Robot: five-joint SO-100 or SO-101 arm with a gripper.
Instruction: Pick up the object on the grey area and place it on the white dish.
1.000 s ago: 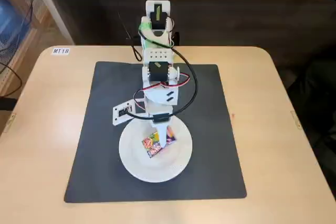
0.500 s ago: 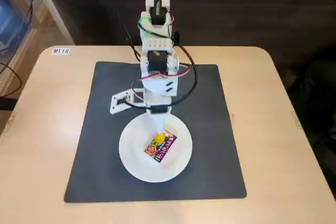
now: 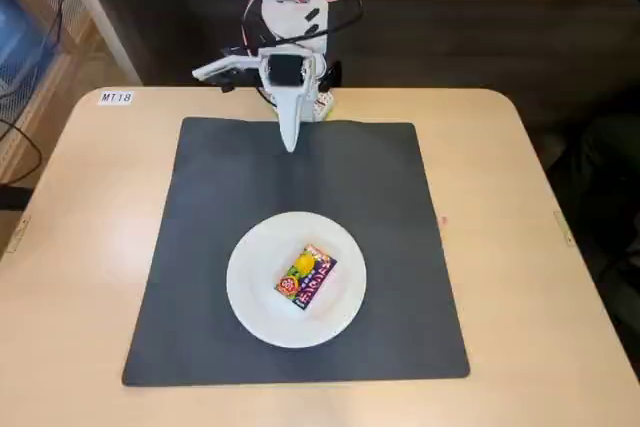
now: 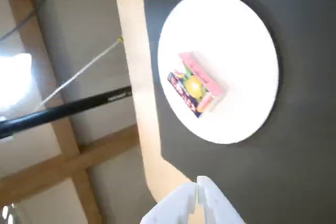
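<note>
The small orange-red and yellow packet [image 3: 306, 276] with a purple edge lies flat on the round white dish [image 3: 255, 297], a little right of its centre. The dish sits on the front half of the large dark grey mat [image 3: 220, 207]. My gripper [image 3: 289, 143] hangs shut and empty over the mat's far edge, well away from the dish. In the wrist view the packet [image 4: 195, 84] lies on the dish [image 4: 241, 51] on the mat [image 4: 294, 171], and my shut fingertips [image 4: 199, 184] show at the bottom edge.
The mat lies on a light wooden table [image 3: 70, 247] with rounded corners. A small label [image 3: 115, 98] is stuck at the table's far left. The arm's base [image 3: 293, 7] and its cables stand at the table's far edge.
</note>
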